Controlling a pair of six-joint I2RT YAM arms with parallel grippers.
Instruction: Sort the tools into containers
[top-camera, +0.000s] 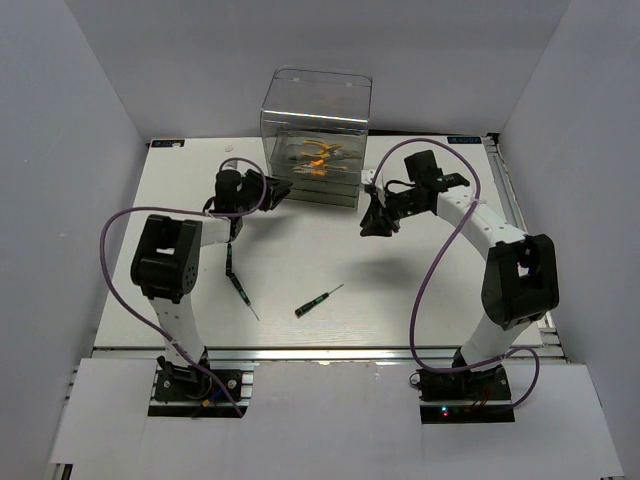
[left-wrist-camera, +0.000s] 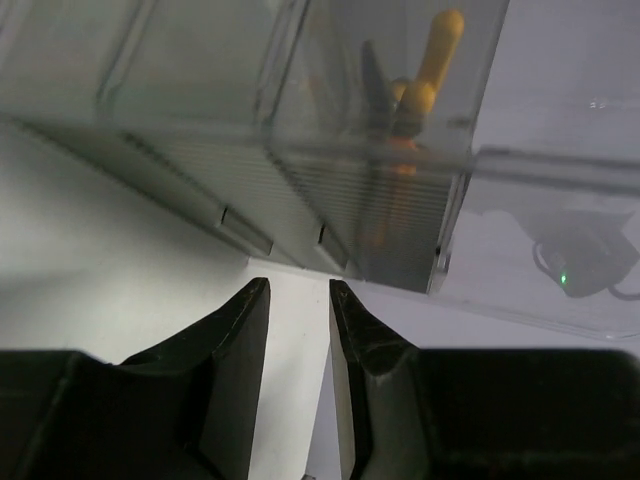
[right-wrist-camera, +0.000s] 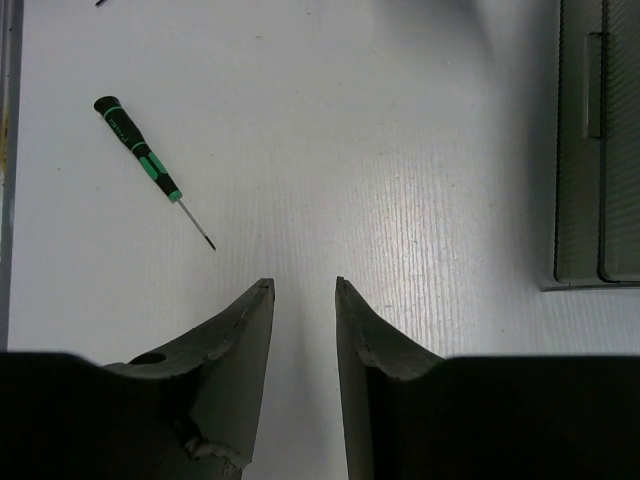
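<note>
White desk (top-camera: 300, 250): left gripper (top-camera: 272, 188) reaches level toward the drawer box (top-camera: 316, 105), right gripper (top-camera: 377, 225) points at a slant beside it. Both jaws slightly parted, empty. Pliers (top-camera: 318, 155) inside box; screwdrivers (top-camera: 318, 301) lie mid-desk.

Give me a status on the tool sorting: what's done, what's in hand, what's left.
Done: orange-handled pliers sit inside the clear box. In hand: nothing; the left gripper is empty, facing the box's drawer fronts, and the right gripper is empty above the table. Left: one screwdriver and a second screwdriver lie on the table, outside the box.
</note>
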